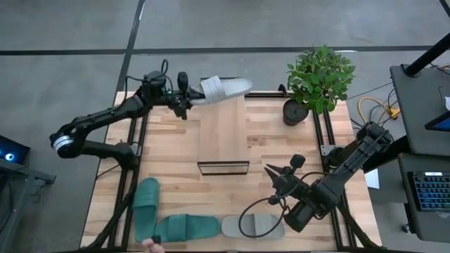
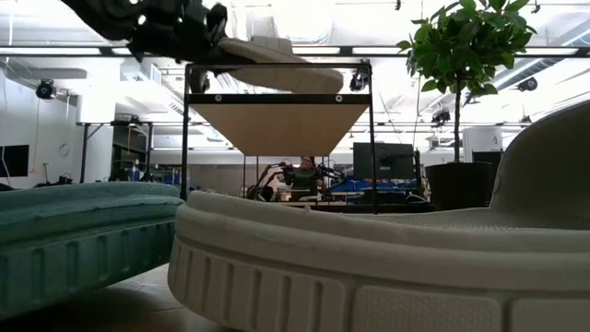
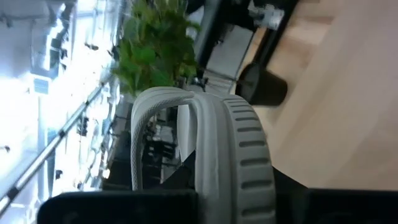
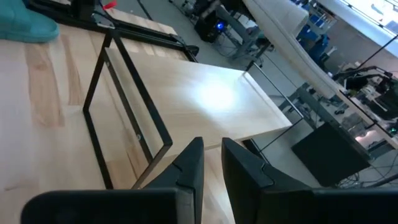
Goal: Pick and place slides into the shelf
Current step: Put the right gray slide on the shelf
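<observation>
With jaws clamped on a pale slide for placing, L gripper hangs at shelf far end; R gripper, near-shut, empty, waits beside shelf.

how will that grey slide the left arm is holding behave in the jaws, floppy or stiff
Probably fairly stiff: the grey slide sticks out sideways from the left gripper over the shelf end without visibly drooping. Likely light for its size, since a grip at one end carries it. The ribbed sole edge seen in the left wrist view should resist slipping.
</observation>
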Controlling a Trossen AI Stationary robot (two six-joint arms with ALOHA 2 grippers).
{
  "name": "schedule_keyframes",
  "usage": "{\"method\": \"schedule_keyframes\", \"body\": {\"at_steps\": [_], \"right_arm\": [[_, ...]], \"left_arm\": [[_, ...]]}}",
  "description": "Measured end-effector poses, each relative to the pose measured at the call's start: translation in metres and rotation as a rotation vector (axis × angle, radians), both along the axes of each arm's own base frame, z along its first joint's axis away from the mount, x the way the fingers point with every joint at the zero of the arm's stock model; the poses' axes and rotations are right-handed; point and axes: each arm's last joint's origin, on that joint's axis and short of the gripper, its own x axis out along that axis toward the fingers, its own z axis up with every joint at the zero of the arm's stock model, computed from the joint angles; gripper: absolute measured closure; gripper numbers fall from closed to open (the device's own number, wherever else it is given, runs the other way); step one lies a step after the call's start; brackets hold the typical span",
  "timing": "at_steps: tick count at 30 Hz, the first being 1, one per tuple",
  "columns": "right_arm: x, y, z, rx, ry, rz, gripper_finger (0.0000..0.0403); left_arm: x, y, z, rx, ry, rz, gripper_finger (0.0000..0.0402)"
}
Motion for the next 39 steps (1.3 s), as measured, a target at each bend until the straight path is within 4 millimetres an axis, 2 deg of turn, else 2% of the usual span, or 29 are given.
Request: {"method": "schedule_keyframes", "body": {"at_steps": [7,14,24,32,39], "right_arm": [[0.002,0.001,0.01,-0.054,0.001,0.014,0.0355],[0.003,0.003,0.02,-0.062,-0.014,0.019,0.0355],[0.003,0.003,0.023,-0.105,0.024,0.038,0.0355],[0.003,0.002,0.023,-0.122,0.011,0.031,0.0355],[0.003,0.002,0.023,-0.125,0.013,0.031,0.0355]], "left_arm": [[0.006,0.036,-0.002,-0.022,0.016,-0.044,0.0385],[-0.005,0.059,-0.007,-0.077,0.034,-0.041,0.0385],[-0.012,0.06,-0.027,-0.118,0.095,-0.04,0.0385],[-0.006,0.065,-0.041,-0.124,0.11,-0.128,0.0385],[0.002,0.078,-0.051,-0.11,0.133,-0.135,0.0385]]}}
